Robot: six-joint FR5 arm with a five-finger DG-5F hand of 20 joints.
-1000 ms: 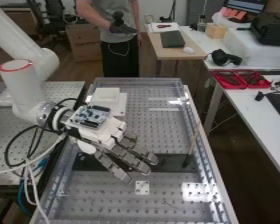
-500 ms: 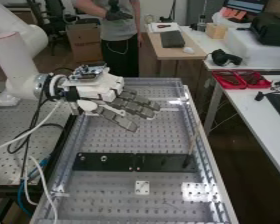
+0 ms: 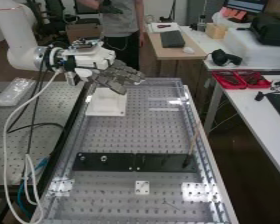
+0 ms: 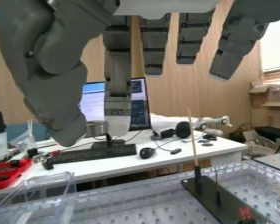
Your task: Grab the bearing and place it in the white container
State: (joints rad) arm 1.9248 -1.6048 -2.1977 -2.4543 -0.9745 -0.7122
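The bearing should handle as stiff, slick metal, dense for its size and hardly fragile, best pinched across its outer rim; it is now in the hand. Low in the frame sits one bar [image 3: 117,161] with two nuts, a smaller nut [image 3: 82,158] and a larger nut [image 3: 104,158]. Beyond, at upper left, come one white container [image 3: 105,105] and one hand [image 3: 117,76], fingers straight, slightly spread, pinching the bearing between thumb and index finger.
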